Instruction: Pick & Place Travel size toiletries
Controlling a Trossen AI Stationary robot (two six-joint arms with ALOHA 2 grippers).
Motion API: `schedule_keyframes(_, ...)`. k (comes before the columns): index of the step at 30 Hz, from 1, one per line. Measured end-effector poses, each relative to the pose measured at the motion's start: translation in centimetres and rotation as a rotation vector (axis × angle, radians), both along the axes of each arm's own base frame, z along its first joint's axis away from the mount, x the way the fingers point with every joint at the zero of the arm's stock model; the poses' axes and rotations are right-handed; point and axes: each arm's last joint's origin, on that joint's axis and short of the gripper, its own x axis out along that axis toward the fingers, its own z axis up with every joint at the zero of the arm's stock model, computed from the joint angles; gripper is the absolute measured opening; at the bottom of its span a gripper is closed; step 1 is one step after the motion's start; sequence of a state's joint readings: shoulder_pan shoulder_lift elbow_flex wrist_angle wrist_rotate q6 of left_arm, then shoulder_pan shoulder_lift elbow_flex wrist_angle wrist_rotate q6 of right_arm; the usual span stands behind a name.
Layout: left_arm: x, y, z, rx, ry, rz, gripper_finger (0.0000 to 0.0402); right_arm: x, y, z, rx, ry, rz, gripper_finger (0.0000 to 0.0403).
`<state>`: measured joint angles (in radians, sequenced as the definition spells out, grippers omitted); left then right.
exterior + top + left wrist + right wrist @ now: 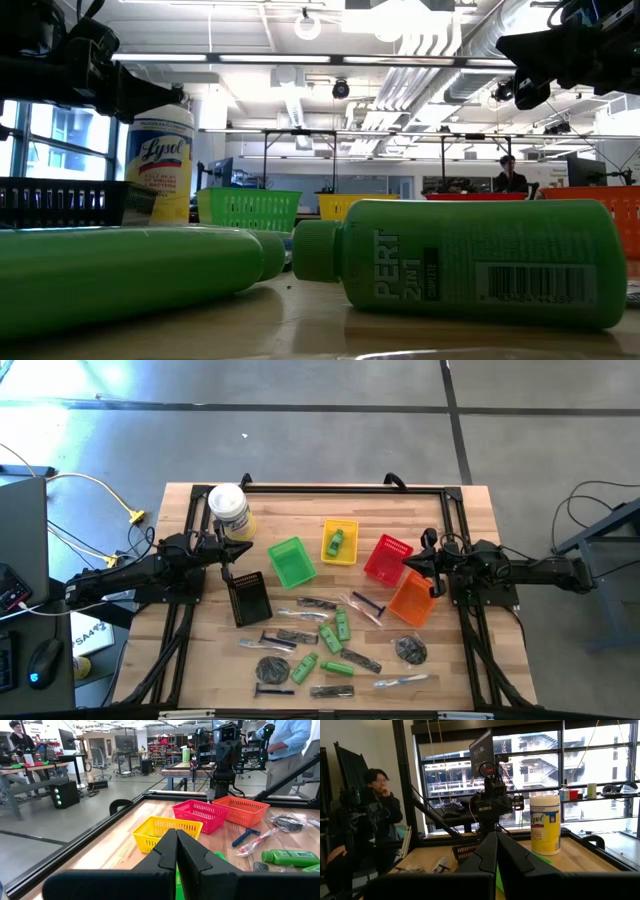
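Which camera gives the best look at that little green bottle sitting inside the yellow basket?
The high view: looking straight down, it shows the green bottle lying inside the yellow basket. In the low view and the left wrist view only the basket's mesh wall is clear, and the bottle cannot be made out. The right wrist view does not show it.

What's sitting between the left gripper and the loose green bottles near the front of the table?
The black basket lies just in front of the shut left gripper, between it and the green bottles. Approaching from above, nothing visible blocks the way.
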<state>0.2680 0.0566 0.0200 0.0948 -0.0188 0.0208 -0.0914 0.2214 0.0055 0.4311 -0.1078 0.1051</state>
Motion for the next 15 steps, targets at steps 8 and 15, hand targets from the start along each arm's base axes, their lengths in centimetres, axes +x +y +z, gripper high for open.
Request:
schedule_keyframes(8,0.00,0.00,0.00,0.000,0.000,0.000,0.0000,0.04,0.09,-0.20,0.004,0.022,0.031,0.0003)
schedule_keyframes(15,0.00,0.00,0.00,0.000,0.000,0.000,0.0000,0.06,0.14,-0.30,0.002,0.033,0.051,0.0003)
